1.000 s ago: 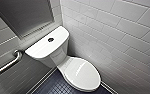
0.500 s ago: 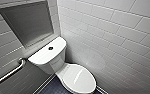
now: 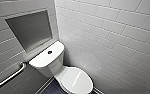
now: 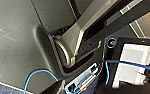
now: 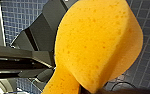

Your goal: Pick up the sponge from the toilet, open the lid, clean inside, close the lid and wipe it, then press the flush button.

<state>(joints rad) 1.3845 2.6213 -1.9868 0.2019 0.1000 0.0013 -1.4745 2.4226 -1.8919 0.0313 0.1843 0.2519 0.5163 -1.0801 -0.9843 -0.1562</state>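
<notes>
Right wrist view: the sponge (image 5: 96, 42) pinched tight in the right gripper (image 5: 89, 91).

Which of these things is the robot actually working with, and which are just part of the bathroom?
For the job: sponge, toilet, lid, flush button.

Just there: grab rail, wall recess, tiled wall, blue floor tiles.

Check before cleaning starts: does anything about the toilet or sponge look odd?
Only the sponge: it is bent and pinched narrow at one end. The toilet looks intact, its lid shut.
</notes>
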